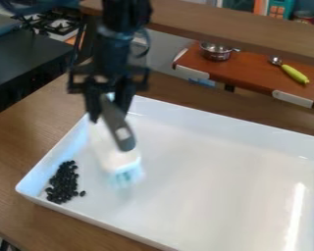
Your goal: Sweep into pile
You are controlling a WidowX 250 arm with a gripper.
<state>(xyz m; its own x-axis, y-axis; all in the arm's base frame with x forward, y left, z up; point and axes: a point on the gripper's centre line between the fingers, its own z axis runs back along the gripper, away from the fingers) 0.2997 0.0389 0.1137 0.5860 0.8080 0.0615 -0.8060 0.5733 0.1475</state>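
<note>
While two fingers [125, 99] hold one brush [122, 138], one black pile [63, 183], one tray [228, 126]

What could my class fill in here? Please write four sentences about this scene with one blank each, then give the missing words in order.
The gripper holds a ____ above the tray.
The tray's colour is ____.
The small pieces lying in the tray's corner are ____ in colour.
In the picture, the metal pot is to the ____ of the yellow-green handle.

Missing words: brush; white; black; left.
</note>
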